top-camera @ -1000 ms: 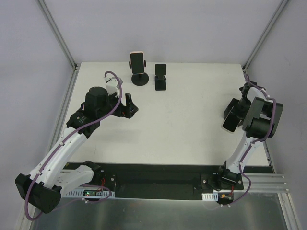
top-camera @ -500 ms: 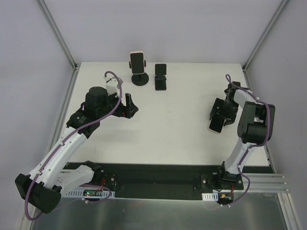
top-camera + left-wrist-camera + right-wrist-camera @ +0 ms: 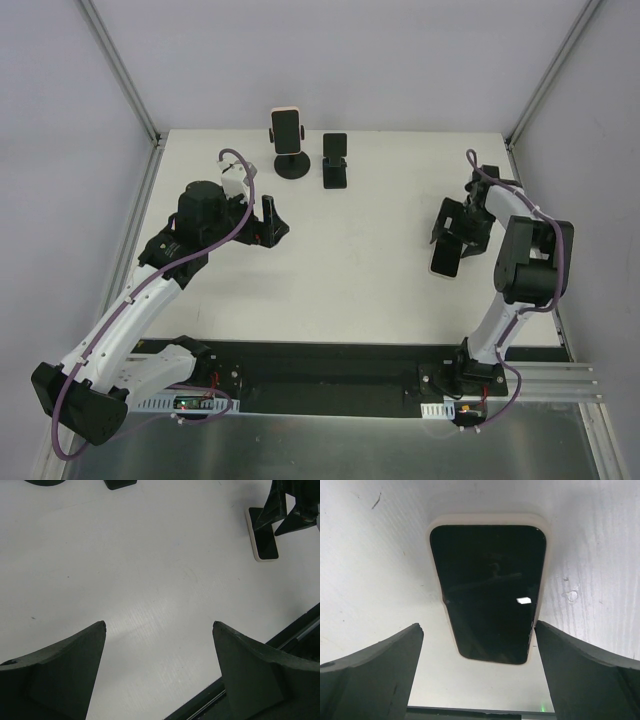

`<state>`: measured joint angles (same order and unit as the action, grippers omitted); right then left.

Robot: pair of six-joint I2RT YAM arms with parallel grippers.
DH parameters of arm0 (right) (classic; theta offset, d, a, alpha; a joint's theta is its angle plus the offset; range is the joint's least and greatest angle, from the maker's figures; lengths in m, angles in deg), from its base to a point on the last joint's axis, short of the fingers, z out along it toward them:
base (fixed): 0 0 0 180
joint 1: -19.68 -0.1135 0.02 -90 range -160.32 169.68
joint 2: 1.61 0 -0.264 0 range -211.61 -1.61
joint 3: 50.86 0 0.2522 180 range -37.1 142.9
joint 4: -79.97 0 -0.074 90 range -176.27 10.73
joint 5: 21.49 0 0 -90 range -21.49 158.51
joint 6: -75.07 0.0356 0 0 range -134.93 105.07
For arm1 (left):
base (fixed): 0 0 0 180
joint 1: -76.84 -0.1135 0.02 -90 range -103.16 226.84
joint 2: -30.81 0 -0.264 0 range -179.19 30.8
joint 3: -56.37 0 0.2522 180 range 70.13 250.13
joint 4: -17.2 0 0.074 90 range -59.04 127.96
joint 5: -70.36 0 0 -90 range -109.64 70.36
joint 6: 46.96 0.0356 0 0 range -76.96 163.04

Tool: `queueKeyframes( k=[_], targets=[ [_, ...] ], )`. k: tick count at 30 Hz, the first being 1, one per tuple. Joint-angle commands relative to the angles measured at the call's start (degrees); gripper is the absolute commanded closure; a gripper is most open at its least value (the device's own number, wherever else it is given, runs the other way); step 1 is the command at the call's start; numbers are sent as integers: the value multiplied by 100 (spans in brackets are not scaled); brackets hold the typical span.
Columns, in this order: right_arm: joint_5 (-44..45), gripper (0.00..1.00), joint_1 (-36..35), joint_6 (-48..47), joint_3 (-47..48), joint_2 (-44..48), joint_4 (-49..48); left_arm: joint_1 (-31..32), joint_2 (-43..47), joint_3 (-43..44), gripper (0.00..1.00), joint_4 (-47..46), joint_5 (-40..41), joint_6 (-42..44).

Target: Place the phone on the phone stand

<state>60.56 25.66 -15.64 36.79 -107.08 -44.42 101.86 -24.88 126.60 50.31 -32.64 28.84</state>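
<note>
The phone (image 3: 445, 258), white-cased with a dark screen, lies flat on the white table at the right. It also shows in the right wrist view (image 3: 487, 590) and the left wrist view (image 3: 263, 540). My right gripper (image 3: 457, 237) is open and low over it. The phone's near end sits between the fingers (image 3: 477, 626); the right finger (image 3: 580, 665) touches its edge, the left one stands apart. The empty black phone stand (image 3: 335, 160) is at the table's back. My left gripper (image 3: 268, 218) is open and empty (image 3: 159, 625), well left of the phone.
A second phone (image 3: 287, 127) stands on a round-based stand (image 3: 292, 166) just left of the empty stand. The table's black front edge (image 3: 330, 355) runs near the arm bases. Frame posts rise at both back corners.
My right gripper has moved left, away from the table's right edge, and the phone has moved left with it. The left arm has not moved.
</note>
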Motion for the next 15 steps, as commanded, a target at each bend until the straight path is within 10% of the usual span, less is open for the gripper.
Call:
queueKeyframes(
  k=[1,9,15],
  targets=[
    [187,4,-149,-61,240,-228,183,-32,101,48,14,-151,-107,-57],
    [1119,1,-343,493,697,-843,816,-32,136,49,14,-143,-54,-39],
    [1102,23,-510,528,680,-940,878,-32,145,40,14,-160,-54,-39]
  ],
)
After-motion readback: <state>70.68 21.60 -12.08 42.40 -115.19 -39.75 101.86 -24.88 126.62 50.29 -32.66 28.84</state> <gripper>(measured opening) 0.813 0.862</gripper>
